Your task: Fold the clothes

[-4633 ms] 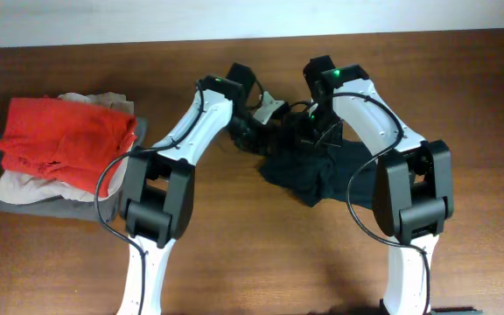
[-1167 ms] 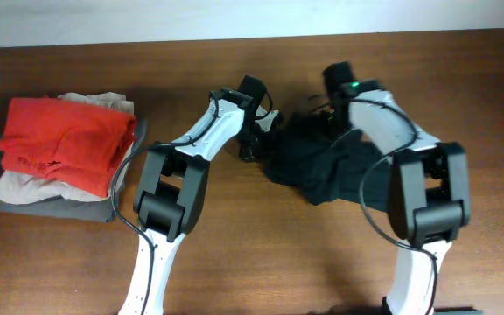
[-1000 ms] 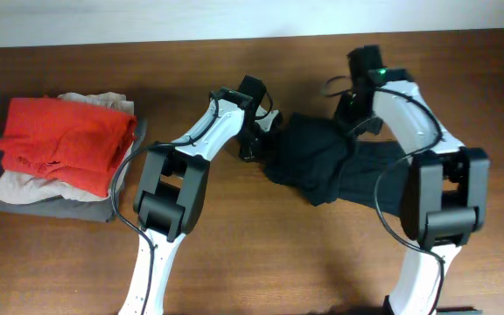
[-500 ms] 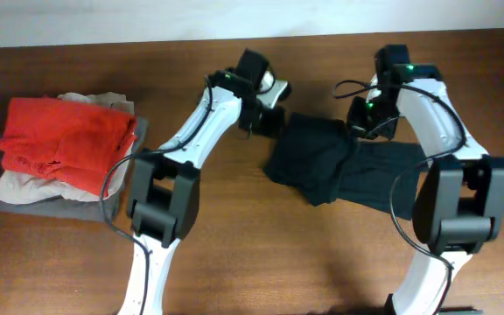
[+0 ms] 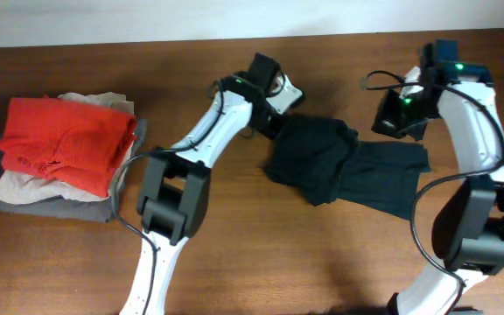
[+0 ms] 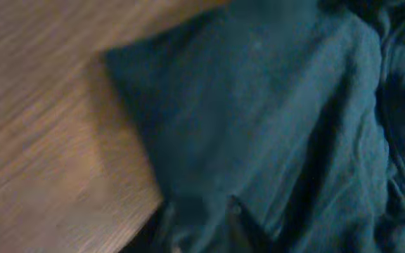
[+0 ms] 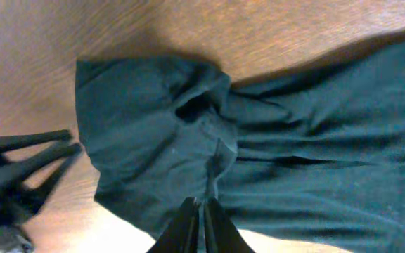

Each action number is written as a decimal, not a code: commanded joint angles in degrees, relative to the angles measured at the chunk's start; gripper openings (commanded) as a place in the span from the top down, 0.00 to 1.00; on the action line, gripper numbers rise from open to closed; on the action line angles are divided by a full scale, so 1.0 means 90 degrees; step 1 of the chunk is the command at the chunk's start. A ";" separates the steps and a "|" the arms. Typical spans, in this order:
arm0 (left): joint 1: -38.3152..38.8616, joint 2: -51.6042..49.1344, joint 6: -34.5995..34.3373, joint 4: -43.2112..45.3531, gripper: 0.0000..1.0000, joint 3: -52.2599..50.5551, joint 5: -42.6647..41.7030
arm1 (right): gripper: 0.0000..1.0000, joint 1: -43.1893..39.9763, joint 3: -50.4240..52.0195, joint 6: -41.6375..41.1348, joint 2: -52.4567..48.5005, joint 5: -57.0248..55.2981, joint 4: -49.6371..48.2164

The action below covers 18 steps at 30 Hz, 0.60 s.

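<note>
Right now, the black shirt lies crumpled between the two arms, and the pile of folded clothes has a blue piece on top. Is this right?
Not quite. The top piece of the pile is red, not blue, as the overhead view shows. The rest is right: the black shirt lies crumpled between the two arms.

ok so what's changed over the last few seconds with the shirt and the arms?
The right end effector moved right and toward the table's far edge, shut but empty, and left the black T-shirt lying about as it was. The left end effector shifted farther back; its grip is unclear. The folded pile did not move.
</note>
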<state>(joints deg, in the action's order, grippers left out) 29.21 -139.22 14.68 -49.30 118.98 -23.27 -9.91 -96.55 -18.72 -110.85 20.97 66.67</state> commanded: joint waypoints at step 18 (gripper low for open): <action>-0.0041 -0.0566 -0.3092 -0.1576 1.00 0.0109 0.2946 | 0.91 -0.0160 -0.0119 0.0223 0.0199 0.0153 0.0291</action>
<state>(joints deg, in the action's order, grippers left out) 33.67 -142.08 1.69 -57.36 121.10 -5.78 -11.16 -96.55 -17.67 -110.61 22.17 68.99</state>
